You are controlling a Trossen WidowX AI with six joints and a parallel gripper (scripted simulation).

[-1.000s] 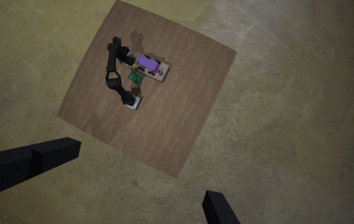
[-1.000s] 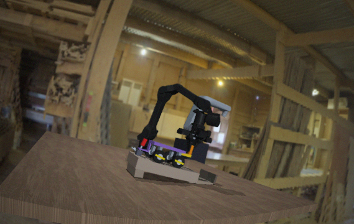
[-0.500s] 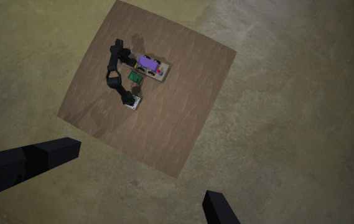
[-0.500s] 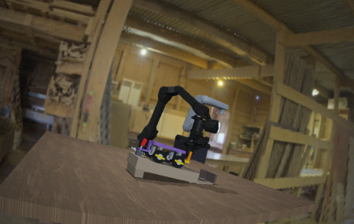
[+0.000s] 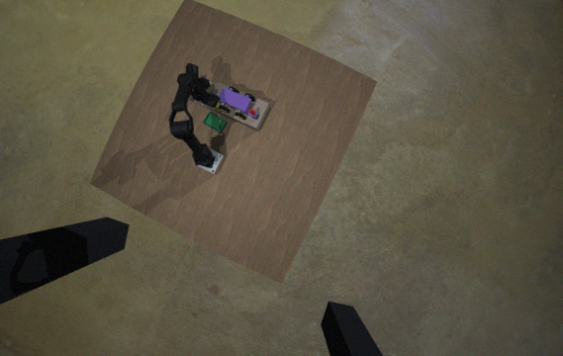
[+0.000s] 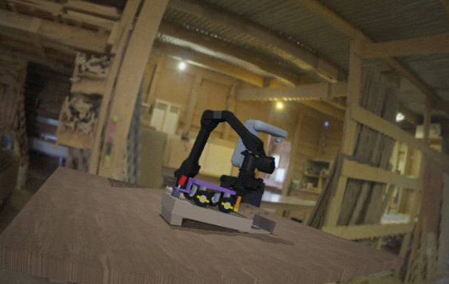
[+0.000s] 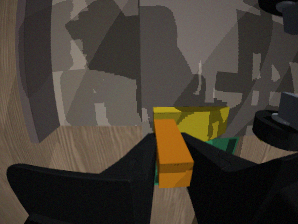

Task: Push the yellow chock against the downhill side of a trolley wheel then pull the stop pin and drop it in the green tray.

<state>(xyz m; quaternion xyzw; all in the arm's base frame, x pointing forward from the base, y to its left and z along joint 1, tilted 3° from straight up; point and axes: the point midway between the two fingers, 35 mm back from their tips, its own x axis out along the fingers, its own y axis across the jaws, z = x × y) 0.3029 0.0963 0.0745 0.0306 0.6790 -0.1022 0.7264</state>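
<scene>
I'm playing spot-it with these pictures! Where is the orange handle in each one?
Top: not clear to see; the arm hides that spot.
Exterior: right of centre and low, an orange handle just right of the near wheels.
Wrist: middle, below centre, between the black fingers.
Shared landmark: the ramp.
</scene>
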